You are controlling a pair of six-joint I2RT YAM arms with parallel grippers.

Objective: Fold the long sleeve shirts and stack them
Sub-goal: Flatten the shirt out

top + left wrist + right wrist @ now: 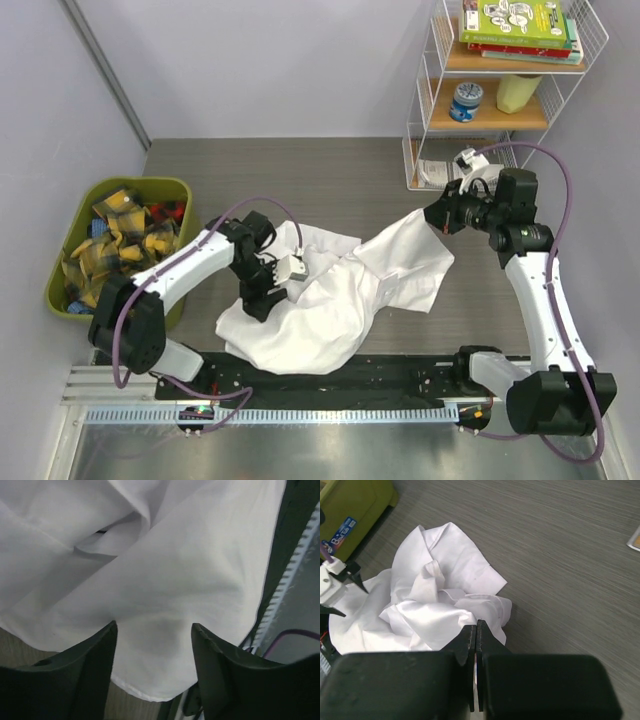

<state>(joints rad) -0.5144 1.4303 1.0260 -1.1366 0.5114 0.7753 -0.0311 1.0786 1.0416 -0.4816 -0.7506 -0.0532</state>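
Your left gripper hangs with jaws spread above the white shirt; your right gripper is clamped on a raised edge of that shirt.

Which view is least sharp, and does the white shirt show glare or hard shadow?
Top external view: even light, the shirt bright but with folds readable, soft shadows only. Left wrist view: least sharp, the shirt soft and greyish, the left gripper a dark silhouette. Right wrist view: the table grain crisp, the right gripper dark, slightly blurred.
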